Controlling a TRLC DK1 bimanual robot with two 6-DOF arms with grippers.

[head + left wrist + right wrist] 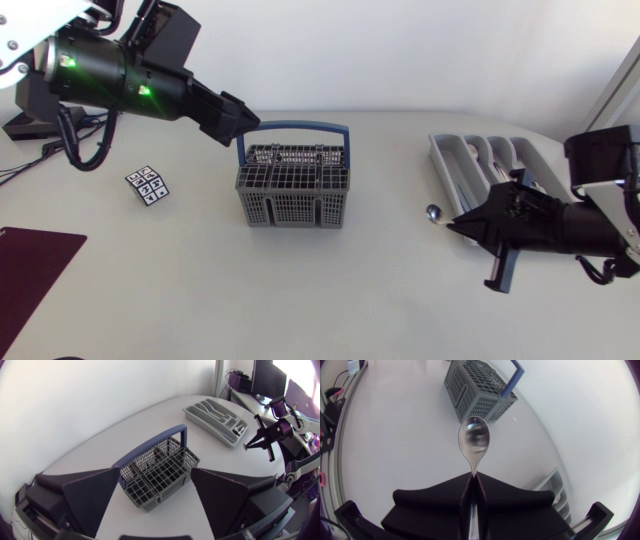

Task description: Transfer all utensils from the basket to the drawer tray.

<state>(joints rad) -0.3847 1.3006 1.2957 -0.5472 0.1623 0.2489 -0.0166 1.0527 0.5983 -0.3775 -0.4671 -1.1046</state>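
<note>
The grey mesh basket [293,190] with a blue handle stands mid-table; I see no utensils in its compartments [157,477]. My left gripper [245,130] hovers by the handle's left end, its fingers [92,495] open on either side of the basket below. The grey drawer tray [445,160] lies at the right; it is also in the left wrist view [215,417]. Just in front of the tray, my right gripper [462,225] is shut on a metal spoon [474,440]. The spoon's bowl [434,212] points toward the basket [480,385].
A small black-and-white marker card [150,185] lies left of the basket. A dark maroon mat [30,265] covers the front left corner. Cables [30,150] trail by the left arm's base.
</note>
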